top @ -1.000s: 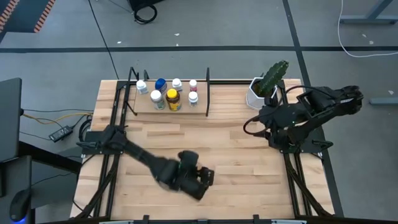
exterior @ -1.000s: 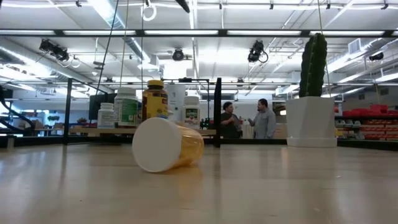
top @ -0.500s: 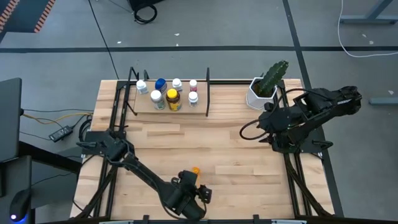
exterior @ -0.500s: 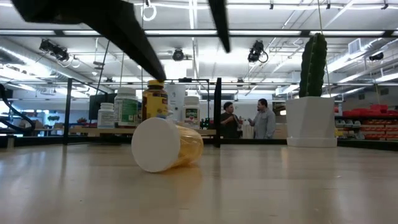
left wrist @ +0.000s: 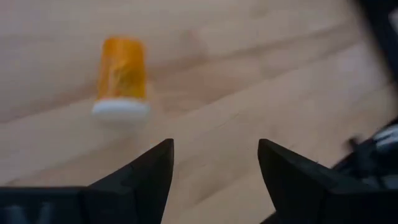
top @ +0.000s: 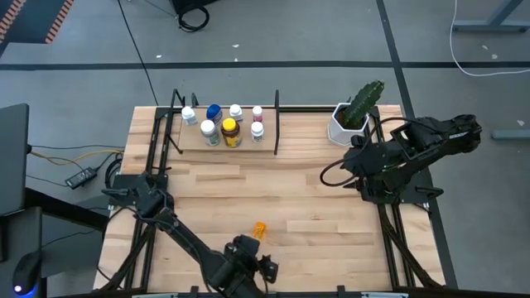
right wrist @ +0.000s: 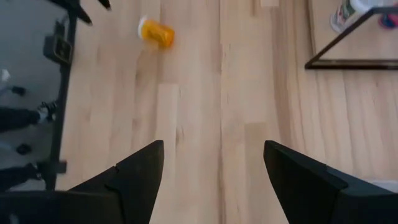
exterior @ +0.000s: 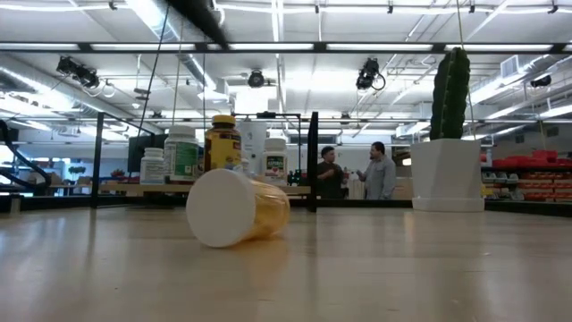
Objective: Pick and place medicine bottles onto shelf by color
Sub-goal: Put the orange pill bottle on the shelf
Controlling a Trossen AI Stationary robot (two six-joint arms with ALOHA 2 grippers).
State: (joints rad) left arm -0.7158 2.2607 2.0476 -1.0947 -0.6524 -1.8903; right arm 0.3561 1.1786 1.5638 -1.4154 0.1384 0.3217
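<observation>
Orange bottle sideways, white cap

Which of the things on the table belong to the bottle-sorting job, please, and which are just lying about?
Job:
- orange bottle, on its side, alone on the table
- bottles standing on the shelf
- left hand, open, near the orange bottle

Lying about:
- potted cactus
- right hand, open, waiting
</observation>
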